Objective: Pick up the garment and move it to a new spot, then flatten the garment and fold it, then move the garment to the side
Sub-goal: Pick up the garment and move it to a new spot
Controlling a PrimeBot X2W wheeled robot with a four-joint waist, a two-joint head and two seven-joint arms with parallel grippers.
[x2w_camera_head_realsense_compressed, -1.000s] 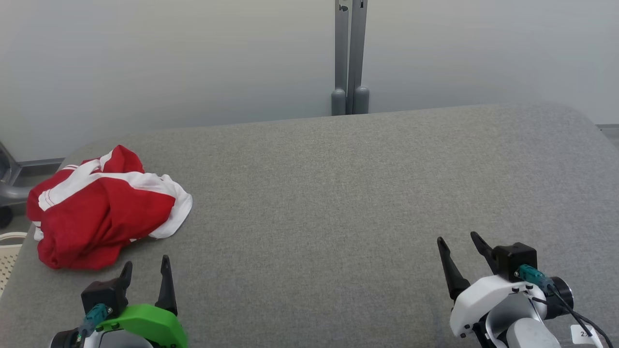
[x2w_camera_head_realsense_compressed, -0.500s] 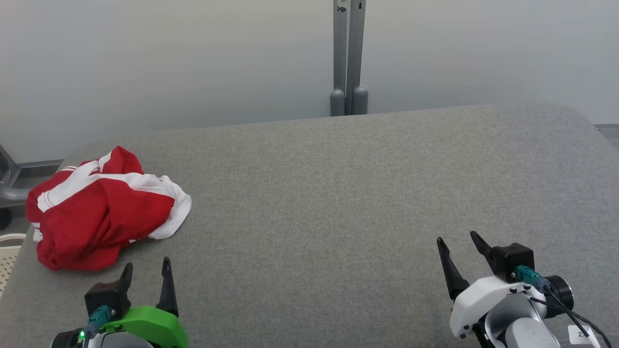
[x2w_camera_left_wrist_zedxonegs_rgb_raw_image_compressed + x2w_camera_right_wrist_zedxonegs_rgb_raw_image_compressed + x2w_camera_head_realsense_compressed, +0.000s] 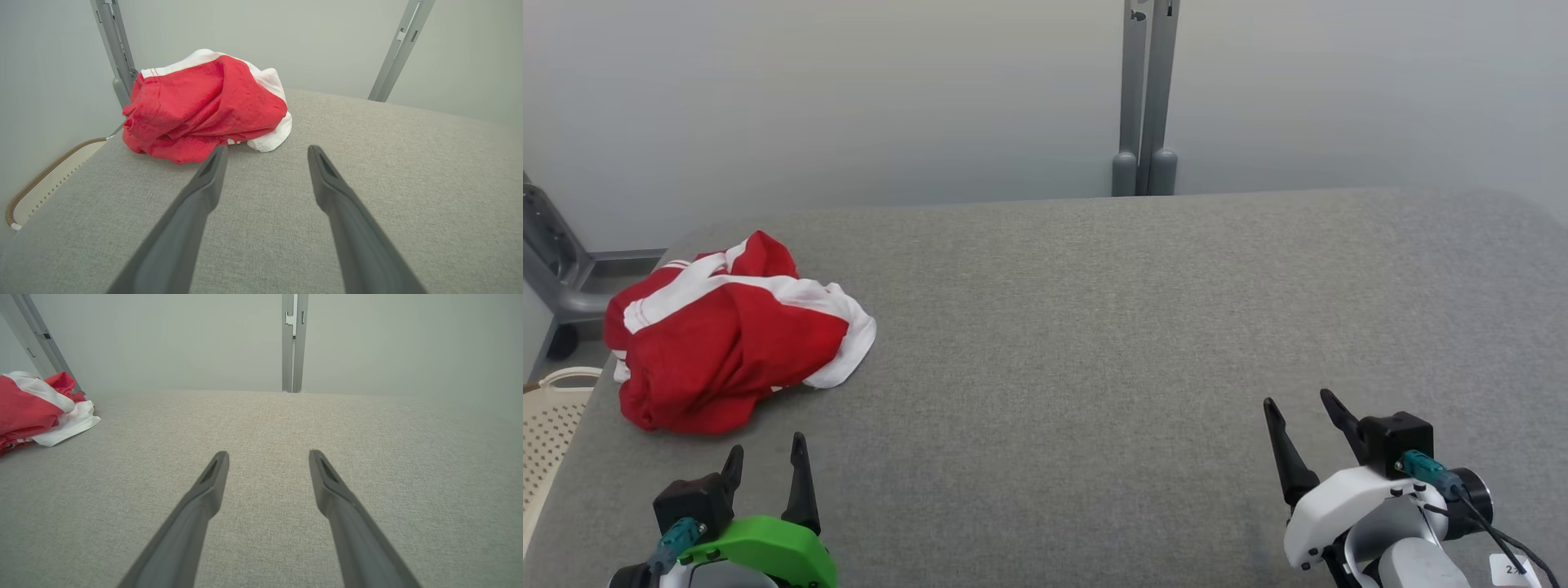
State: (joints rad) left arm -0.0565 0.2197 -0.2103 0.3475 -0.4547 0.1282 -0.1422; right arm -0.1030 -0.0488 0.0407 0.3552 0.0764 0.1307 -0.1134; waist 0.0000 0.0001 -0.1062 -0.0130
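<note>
A crumpled red garment with white bands (image 3: 727, 335) lies in a heap near the left end of the grey padded table (image 3: 1094, 327). In the left wrist view the garment (image 3: 200, 110) sits just beyond the fingertips, slightly to the left. My left gripper (image 3: 765, 453) hovers open at the lower left, a short way in front of the heap, holding nothing. At the lower right my right gripper (image 3: 1298, 404) is open and empty, far from the cloth. The right wrist view catches the garment (image 3: 36, 408) at its left edge.
A cream perforated basket (image 3: 551, 425) stands beside the table's left edge, below a grey frame on a wheel (image 3: 560, 278). A grey upright post (image 3: 1145, 90) rises behind the table's far edge against a pale wall. Bare grey padding spreads across the middle and right.
The head camera has turned a little to the left, so the whole scene sits further right. The garment keeps its place on the table, while both grippers have shifted along with the camera.
</note>
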